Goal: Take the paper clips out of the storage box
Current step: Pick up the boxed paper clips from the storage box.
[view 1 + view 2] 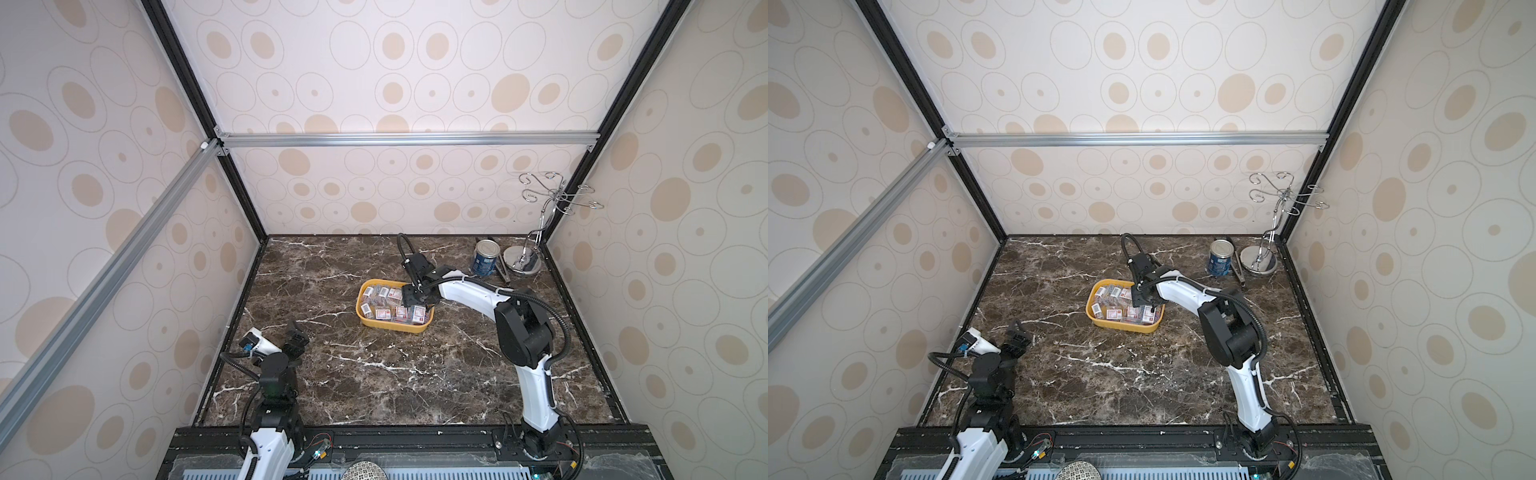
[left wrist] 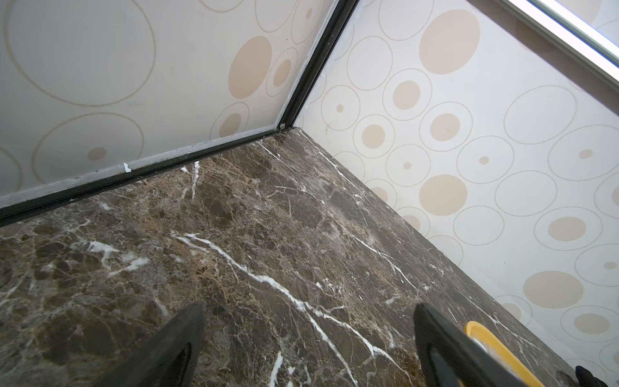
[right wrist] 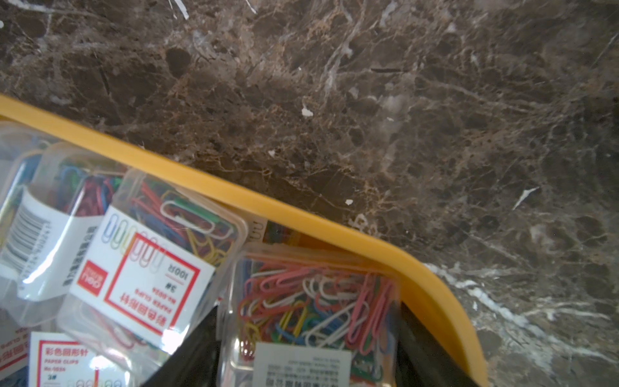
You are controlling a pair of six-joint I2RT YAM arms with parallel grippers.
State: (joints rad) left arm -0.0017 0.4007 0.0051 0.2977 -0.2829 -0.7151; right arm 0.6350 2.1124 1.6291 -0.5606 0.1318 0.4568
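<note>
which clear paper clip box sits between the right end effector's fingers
The clear plastic box in the yellow plastic tray's rounded corner; the other boxes lie outside the right end effector.

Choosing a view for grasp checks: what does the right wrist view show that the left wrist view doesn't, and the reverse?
Right wrist only: the paper clips in clear boxes, with one box between the fingers of the right gripper. Left wrist only: a wall corner and the left gripper, its fingers spread wide with nothing between them. Both: the storage box rim and the marble tabletop.
</note>
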